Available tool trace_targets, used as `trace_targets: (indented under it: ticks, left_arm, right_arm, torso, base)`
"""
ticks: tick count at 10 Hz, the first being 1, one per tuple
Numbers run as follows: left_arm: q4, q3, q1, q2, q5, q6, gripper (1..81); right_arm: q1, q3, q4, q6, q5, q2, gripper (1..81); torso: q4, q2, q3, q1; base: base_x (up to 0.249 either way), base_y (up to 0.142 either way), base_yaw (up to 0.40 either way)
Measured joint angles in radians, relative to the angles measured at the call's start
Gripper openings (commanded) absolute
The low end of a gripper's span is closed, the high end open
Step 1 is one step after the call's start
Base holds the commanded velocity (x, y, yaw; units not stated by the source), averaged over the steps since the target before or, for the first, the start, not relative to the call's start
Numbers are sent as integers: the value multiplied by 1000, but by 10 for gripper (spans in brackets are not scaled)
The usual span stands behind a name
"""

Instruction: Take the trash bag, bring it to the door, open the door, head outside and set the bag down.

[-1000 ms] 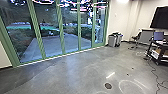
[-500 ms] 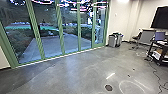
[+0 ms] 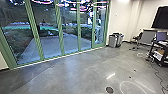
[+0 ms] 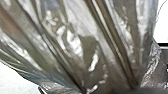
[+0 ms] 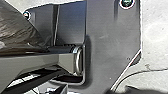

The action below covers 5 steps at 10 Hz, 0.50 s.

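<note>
OK so the grey floor (image 3: 70,72) runs out ahead of both claws, and well ahead there's the glass wall with green frames (image 3: 61,32). Dark cart (image 3: 160,53) is forward and right of the claws, bins (image 3: 113,41) well ahead too, by the wall's end. The shiny brownish trash bag (image 4: 75,42) is right up close to the left claw, folds drawn together. Can't tell how open that claw is or if it's gripping the bag; same goes for the right claw. Tiny dark disc (image 3: 109,90) on the floor ahead.
</note>
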Motion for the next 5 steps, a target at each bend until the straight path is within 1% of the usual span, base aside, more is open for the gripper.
trace_targets:
  ticks: [4,5]
  left_arm:
    - [0,0,0,0,0,0,10]
    - [0,0,0,0,0,0,10]
  right_arm:
    - [0,0,0,0,0,0,811]
    - [0,0,0,0,0,0,811]
  torso:
    - [0,0,0,0]
    - [0,0,0,0]
  base:
    - [133,0,0]
    - [135,-64,0]
